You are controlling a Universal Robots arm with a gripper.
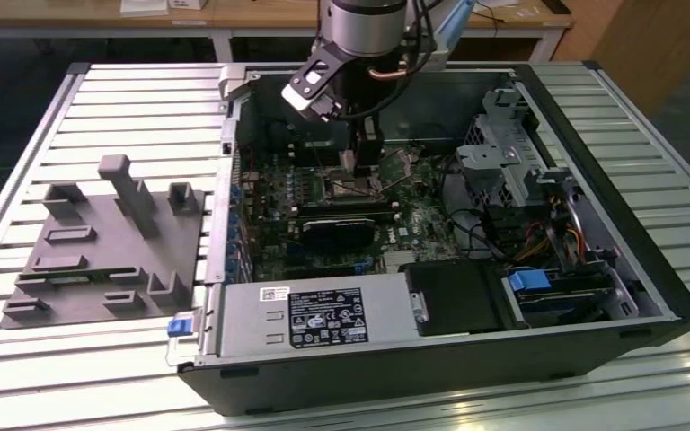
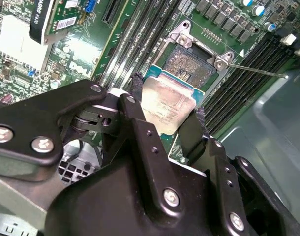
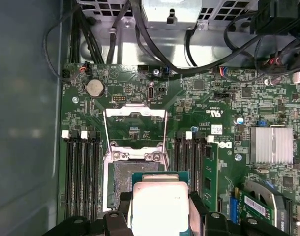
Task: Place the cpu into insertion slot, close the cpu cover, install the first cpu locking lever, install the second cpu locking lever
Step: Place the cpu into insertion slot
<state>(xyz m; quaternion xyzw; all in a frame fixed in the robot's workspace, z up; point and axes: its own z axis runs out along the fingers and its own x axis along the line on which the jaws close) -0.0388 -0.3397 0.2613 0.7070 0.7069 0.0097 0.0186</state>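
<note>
While the claw [image 2: 167, 98] grips, cpu [image 2: 168, 107] sits between.

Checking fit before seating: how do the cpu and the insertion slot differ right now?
The cpu has a smooth pale silver top; the slot is a dark, grainy bed with a metal rim. The cpu is clamped in the end effector, off the board; the slot sits fixed on it, empty and uncovered. Both are square.

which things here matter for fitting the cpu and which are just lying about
For the job: end effector, the cpu it grips, insertion slot, open cpu cover.
Just there: memory slots, black fan, power supply, grey fixture.
</note>
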